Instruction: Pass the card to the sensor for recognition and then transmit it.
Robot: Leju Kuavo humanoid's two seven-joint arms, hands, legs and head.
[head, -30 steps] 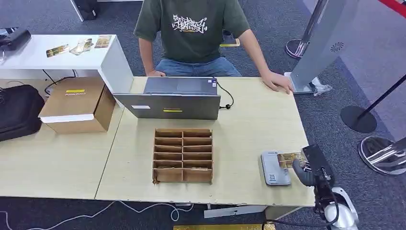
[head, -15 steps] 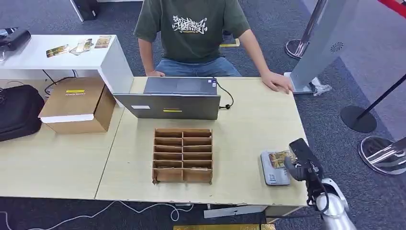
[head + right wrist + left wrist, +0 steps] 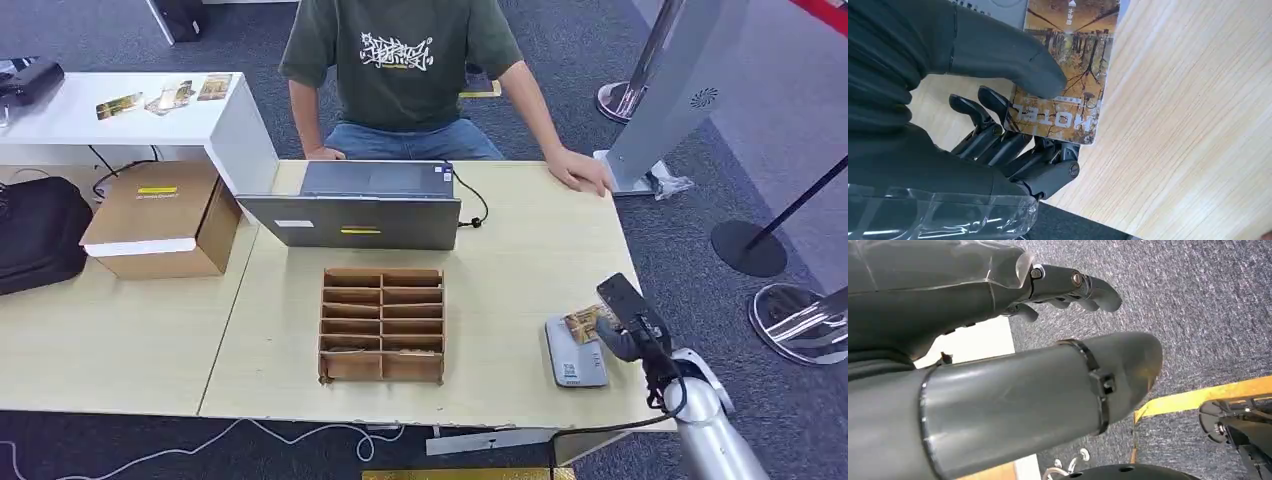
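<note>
Left hand: hangs beside the robot over grey carpet, well apart from the worktop. Fingers loosely curled with nothing between them; thumb thick and idle.

Organiser: brown divided tray at the worktop's middle, compartments apparently unfilled; a probable destination once reading is done.

Sensor: flat grey reader pad near the worktop's right front edge, lying level.

Card: thin printed rectangle, tree artwork, lettering along one short edge. Judged very light, stiff with slight flex, glossy and so liable to slide from a flat pinch; not fragile. Best held at one short end, thumb on the face and fingers beneath, leaving most of the face free for the reader. Position: over the sensor's far right corner, tilted; whether it touches the pad I cannot tell.

Right hand: closed on the card. Thumb presses the printed face near the lettered end, darker fingers support underneath. The held end overhangs the bare wood beside the sensor.
</note>
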